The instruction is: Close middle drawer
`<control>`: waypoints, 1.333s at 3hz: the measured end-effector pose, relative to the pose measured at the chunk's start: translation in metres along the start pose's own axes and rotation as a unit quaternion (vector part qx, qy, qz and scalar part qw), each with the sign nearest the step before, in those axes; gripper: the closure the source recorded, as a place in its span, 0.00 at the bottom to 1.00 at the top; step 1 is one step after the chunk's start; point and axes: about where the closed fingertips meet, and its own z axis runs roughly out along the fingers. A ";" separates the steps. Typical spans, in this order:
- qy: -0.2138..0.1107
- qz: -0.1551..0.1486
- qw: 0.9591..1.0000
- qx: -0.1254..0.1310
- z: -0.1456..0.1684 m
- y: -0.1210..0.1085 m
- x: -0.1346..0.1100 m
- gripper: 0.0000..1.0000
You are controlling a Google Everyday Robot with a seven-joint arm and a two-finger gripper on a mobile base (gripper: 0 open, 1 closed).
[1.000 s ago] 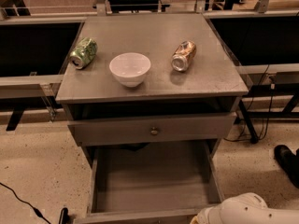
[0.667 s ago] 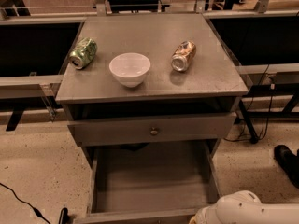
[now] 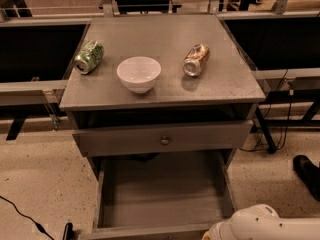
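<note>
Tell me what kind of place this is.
Likely a lab or office test area: a grey cabinet with its middle drawer pulled out, and a cable on the speckled floor. The gripper is out of view; only the white arm shows, lower right.

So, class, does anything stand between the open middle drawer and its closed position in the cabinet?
Nothing visible does. The middle drawer is pulled out with a bare box. The dark opening behind it cannot be checked. The end effector is out of view; only the white arm shows by the drawer's front right corner.
</note>
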 end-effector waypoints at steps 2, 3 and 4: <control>0.000 0.000 1.000 0.000 0.000 0.000 0.000 0.00; 0.000 0.000 1.000 0.000 0.000 0.000 0.000 0.00; -0.001 -0.015 1.000 0.010 0.000 -0.014 0.003 0.17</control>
